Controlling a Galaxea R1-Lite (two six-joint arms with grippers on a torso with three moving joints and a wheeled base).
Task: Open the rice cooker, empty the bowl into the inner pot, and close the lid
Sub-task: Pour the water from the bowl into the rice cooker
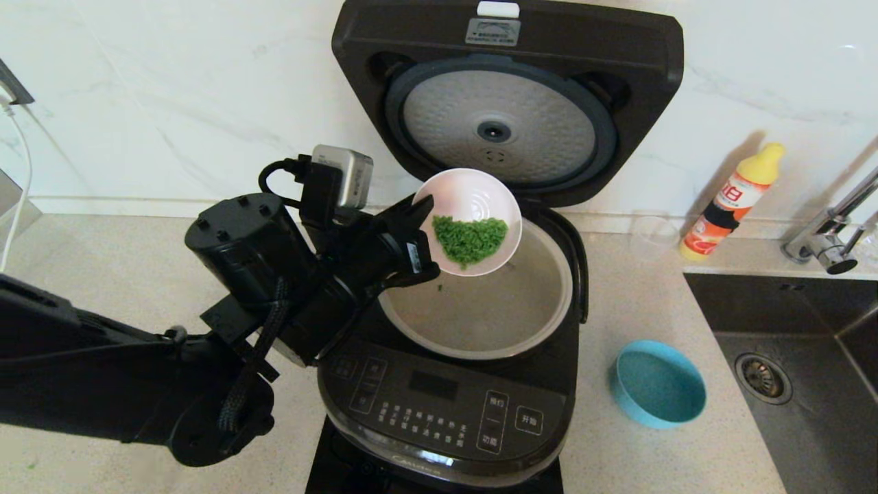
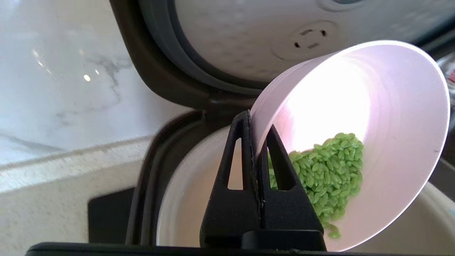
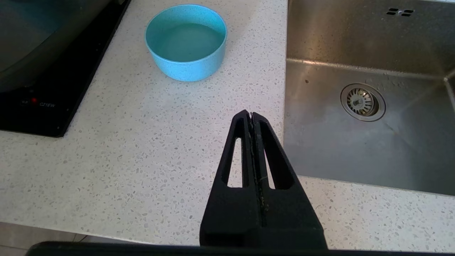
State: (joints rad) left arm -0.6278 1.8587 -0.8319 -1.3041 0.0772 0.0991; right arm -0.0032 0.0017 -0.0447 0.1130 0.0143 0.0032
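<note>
While right fingers [image 3: 253, 117] press shut, left fingers [image 2: 245, 122] pinch tilted pink bowl's [image 2: 391, 117] rim

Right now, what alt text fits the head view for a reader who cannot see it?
The left gripper, shut on the rim of a pink bowl of green grains, tilts it over the inner pot of the open rice cooker, lid upright. A blue bowl sits beside the sink.
</note>
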